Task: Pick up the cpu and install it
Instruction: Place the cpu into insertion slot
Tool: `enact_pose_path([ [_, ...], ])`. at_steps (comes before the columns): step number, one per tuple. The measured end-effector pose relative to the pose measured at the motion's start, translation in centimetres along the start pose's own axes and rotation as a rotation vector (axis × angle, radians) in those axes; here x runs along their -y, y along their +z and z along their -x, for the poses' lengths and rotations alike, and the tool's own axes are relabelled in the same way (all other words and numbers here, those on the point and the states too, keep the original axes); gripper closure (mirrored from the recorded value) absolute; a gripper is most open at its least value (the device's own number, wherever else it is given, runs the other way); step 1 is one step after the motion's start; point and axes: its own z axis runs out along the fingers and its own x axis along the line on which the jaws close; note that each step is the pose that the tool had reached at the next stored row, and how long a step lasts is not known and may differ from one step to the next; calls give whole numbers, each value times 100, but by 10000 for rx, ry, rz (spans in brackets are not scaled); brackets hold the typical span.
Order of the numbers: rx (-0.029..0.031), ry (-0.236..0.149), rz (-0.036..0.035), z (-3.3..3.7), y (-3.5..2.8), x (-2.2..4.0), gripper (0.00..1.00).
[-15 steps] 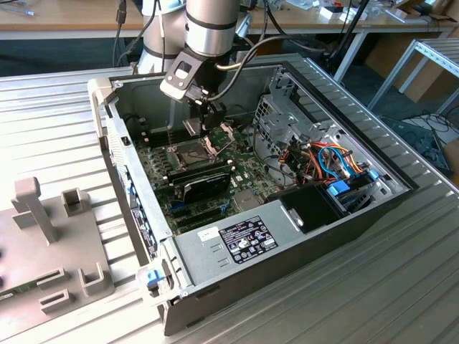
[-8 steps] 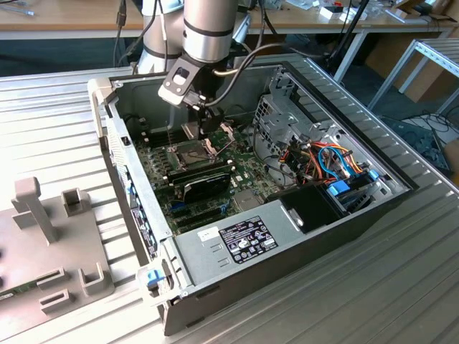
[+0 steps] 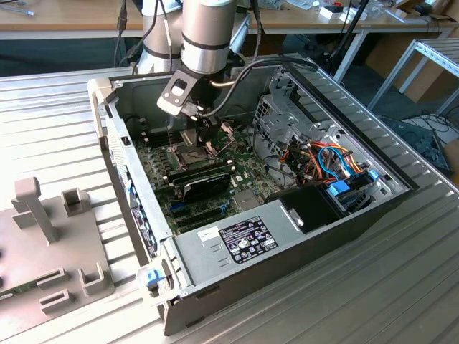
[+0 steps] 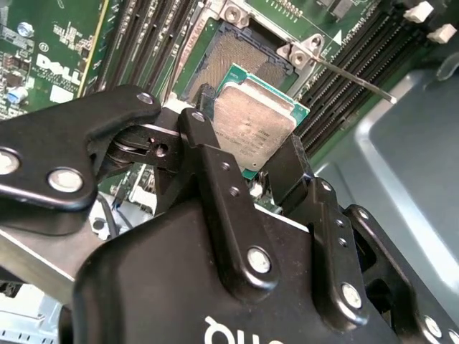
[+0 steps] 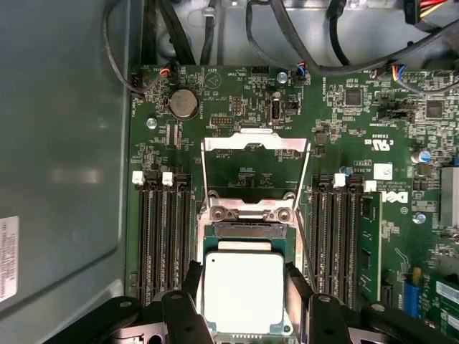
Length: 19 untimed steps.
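The cpu [image 4: 255, 127], a small square chip with a dull silver top and a green edge, sits between my gripper's [image 4: 247, 147] two black fingers, which are shut on its sides. In the first wrist view the cpu [image 5: 242, 290] hangs over the dark socket [image 5: 247, 231], covering most of it. The socket's bare pin field [image 4: 240, 61] shows just past the chip. The hinged metal retention frame [image 5: 254, 143] stands open beyond the socket. In the exterior view my gripper [image 3: 204, 140] reaches down into the open computer case [image 3: 215, 244] over the motherboard.
Memory slots [image 5: 163, 236] flank the socket on both sides, and a thin metal lever [image 4: 351, 77] sticks out beside it. A black card [image 3: 206, 183] lies close in front of the socket. Drive cage and coloured cables [image 3: 326, 161] fill the case's right in the exterior view.
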Motion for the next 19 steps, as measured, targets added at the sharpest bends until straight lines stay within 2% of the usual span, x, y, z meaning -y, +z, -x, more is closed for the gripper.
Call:
enact_pose_path([
  [7, 3, 0, 1, 4, 160, 9, 45],
  [9, 6, 0, -1, 5, 186, 11, 45],
  [19, 19, -1, -1, 8, 220, 13, 45],
])
